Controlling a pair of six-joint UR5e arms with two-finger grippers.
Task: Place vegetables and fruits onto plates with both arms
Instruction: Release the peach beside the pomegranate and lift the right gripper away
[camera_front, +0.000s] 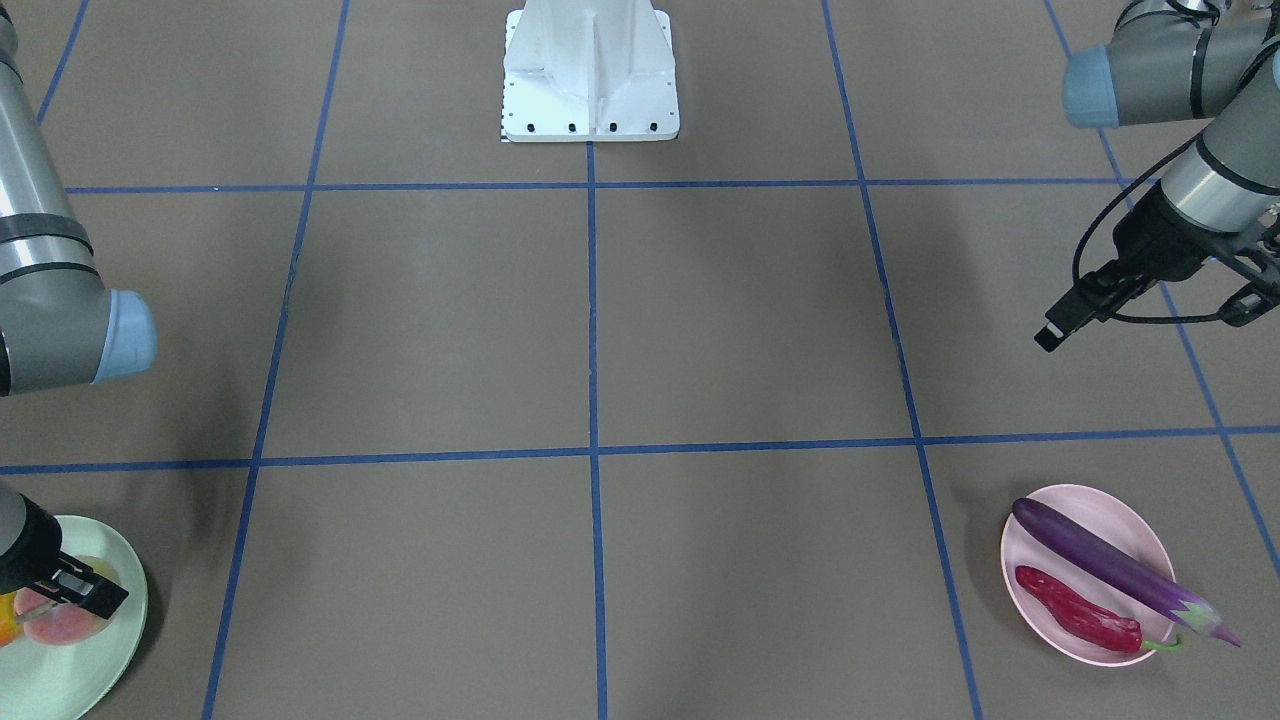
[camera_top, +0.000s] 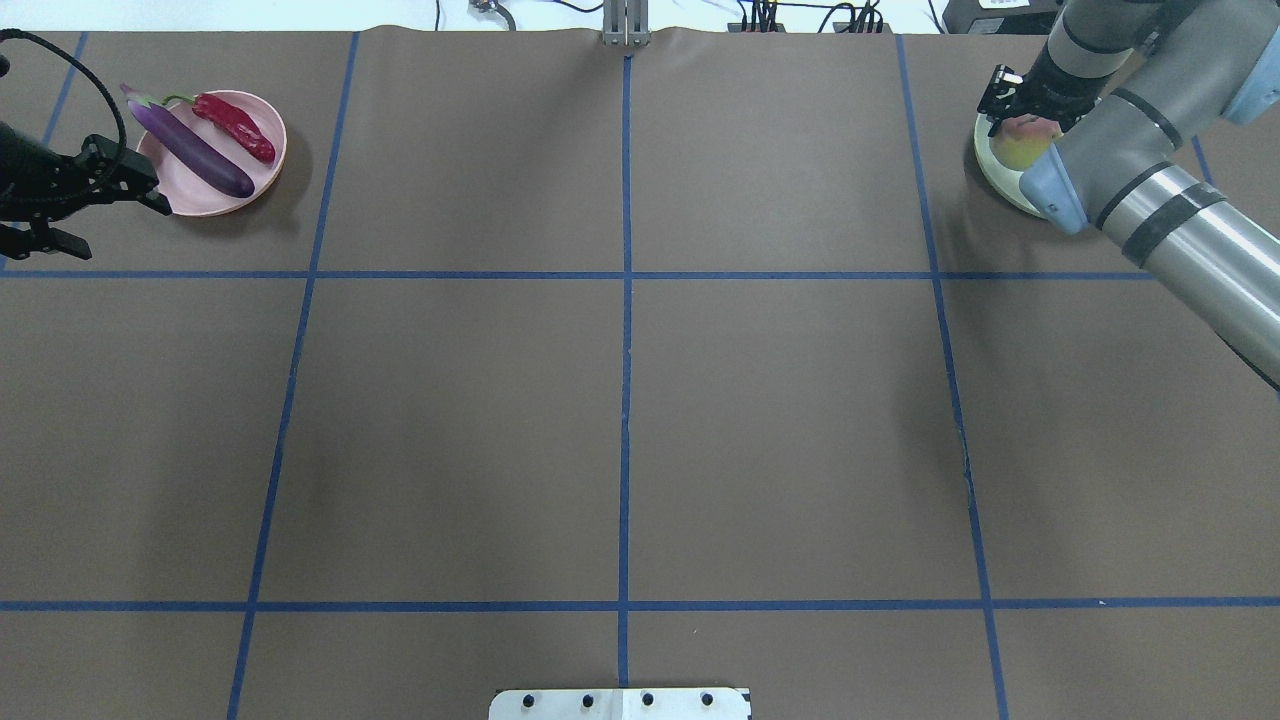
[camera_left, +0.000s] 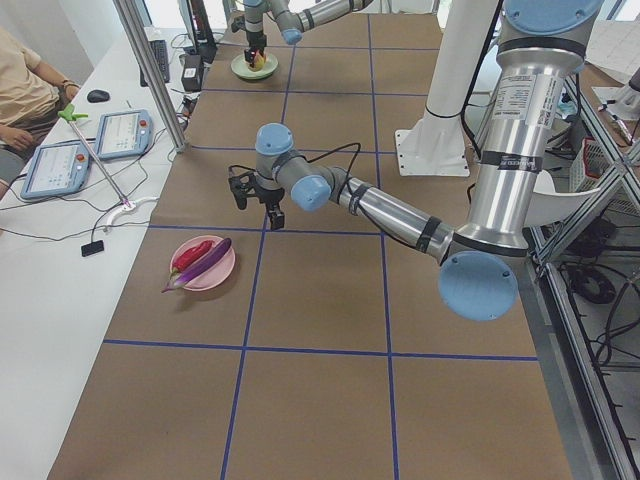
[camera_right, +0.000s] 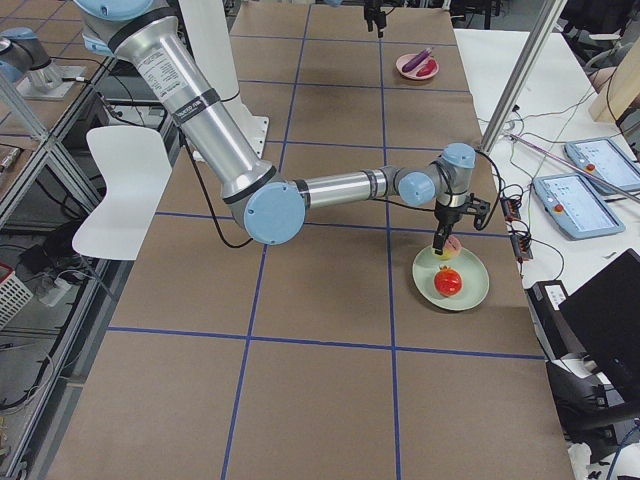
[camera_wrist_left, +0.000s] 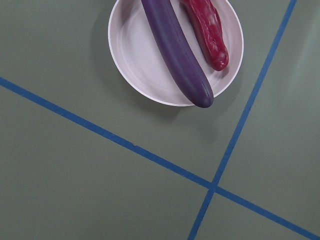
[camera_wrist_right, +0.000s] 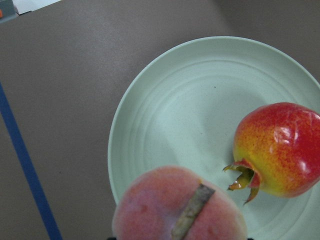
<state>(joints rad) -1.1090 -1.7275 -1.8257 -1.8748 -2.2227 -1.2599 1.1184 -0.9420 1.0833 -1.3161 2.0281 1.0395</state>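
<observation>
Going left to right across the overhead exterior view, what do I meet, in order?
left gripper → pink plate → white base → mint green plate. Left unordered: eggplant and chili pepper overlap on the pink plate; right gripper and the peach under it overlap the mint green plate.

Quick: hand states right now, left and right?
Left hand: open, empty.
Right hand: opening, letting go of the peach, at the green plate.
</observation>
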